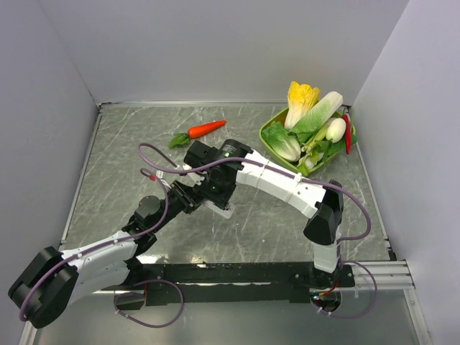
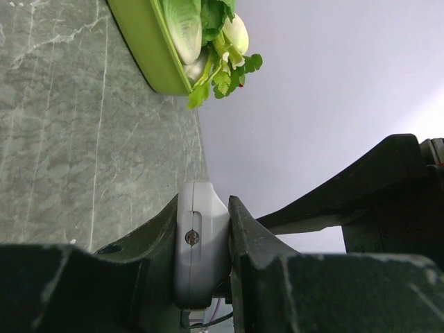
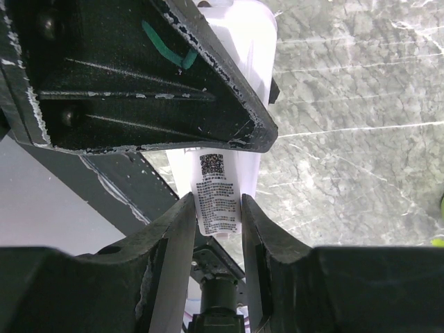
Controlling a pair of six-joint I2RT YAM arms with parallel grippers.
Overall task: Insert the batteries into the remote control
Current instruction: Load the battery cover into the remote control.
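I hold the remote control [image 2: 201, 243] off the table [image 1: 287, 237], middle of the top view, between both grippers. My left gripper [image 2: 205, 208] is clamped on its broad faces; my right gripper [image 3: 215, 208] is closed on its labelled back. It feels like light, stiff, smooth plastic that could slip or twist, so the broad faces seem the best hold. I see 0 batteries in any view. The carrot [image 1: 206, 129] lies higher up and the green tray [image 1: 264, 135] upper right, both well apart; my own fingers crowd the back.

White remote control [image 3: 218, 198], labelled back showing, seemingly aloft.
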